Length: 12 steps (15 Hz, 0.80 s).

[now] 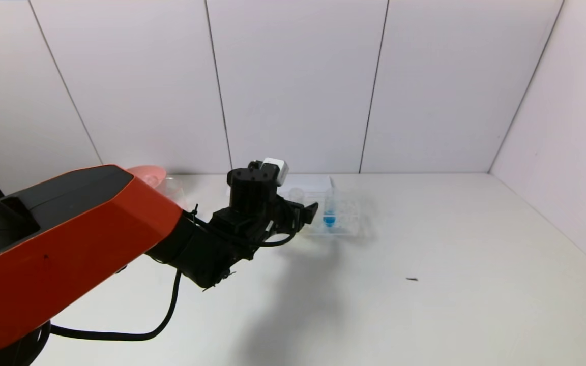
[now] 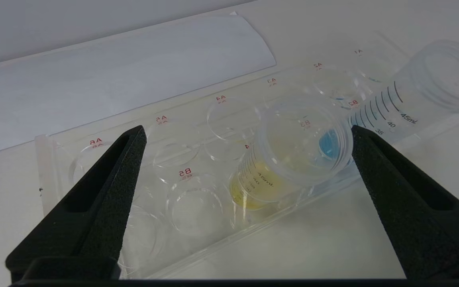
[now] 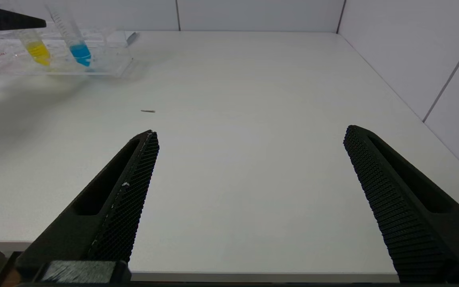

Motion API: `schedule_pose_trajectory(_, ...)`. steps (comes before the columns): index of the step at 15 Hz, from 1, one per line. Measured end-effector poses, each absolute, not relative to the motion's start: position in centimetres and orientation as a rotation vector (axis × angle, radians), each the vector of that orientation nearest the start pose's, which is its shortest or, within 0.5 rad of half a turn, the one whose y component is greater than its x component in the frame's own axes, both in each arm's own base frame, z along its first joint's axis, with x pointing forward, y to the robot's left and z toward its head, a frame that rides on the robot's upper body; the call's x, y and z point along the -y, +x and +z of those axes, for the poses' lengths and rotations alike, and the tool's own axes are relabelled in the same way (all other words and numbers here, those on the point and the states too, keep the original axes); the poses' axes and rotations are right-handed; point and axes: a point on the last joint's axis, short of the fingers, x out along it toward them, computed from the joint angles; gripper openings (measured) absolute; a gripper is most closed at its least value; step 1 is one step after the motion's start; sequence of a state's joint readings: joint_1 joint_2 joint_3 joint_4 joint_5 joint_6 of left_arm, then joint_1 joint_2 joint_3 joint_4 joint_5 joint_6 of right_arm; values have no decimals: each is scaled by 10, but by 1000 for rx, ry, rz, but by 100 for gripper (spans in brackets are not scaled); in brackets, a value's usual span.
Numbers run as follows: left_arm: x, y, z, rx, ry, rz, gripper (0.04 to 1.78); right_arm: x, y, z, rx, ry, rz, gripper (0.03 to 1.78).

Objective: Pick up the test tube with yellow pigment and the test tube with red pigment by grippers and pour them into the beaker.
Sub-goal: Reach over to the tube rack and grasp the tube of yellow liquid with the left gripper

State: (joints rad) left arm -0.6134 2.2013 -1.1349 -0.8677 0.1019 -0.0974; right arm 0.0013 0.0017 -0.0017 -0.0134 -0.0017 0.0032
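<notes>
Left gripper point(image 2: 245, 139) hovering over the rack point(image 2: 54, 167), jaws spread wide and empty around the yellow tube point(image 2: 271, 175), standing upright beside the blue tube point(image 3: 76, 42). Light, slick, likely brittle: best pinched gently just below the rim. Right gripper point(image 3: 249, 167) parked well back, jaws released.

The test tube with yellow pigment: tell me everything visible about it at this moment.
The test tube with yellow pigment is a clear plastic tube with printed graduation marks, an open, uncapped mouth and a tapered bottom holding bright yellow liquid. It stands slightly tilted in a well of the clear rectangular plastic rack, next to the tube with blue liquid. The open left gripper brackets its mouth, one finger on each side, neither finger touching it. Only the rack touches it.
</notes>
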Motion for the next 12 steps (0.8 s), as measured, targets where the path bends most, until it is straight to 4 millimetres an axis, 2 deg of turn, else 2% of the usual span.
schedule_pose_trajectory(12, 242, 351, 106, -208, -4, -481, 176, 0, -23, 77, 13, 3, -1, 170)
